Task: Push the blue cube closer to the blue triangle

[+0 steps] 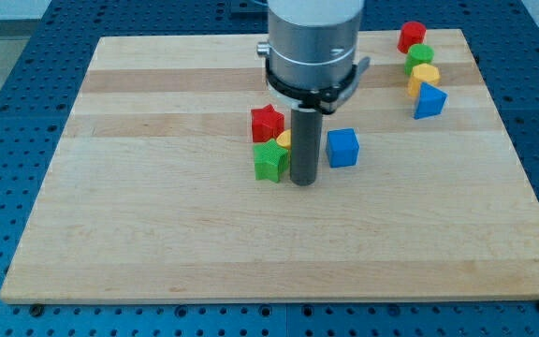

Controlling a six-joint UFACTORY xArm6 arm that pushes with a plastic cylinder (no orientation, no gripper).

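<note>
The blue cube (342, 147) sits near the board's middle. The blue triangle (429, 101) lies up and to the view's right of it, at the low end of a column of blocks. My tip (303, 182) rests on the board just left of the blue cube, a small gap away. It stands right beside a green star (269, 161). A yellow block (284, 139) is partly hidden behind the rod.
A red star (267, 122) sits above the green star. Above the blue triangle stand a yellow block (424, 77), a green block (419, 56) and a red block (412, 36). The wooden board (157, 206) lies on a blue perforated table.
</note>
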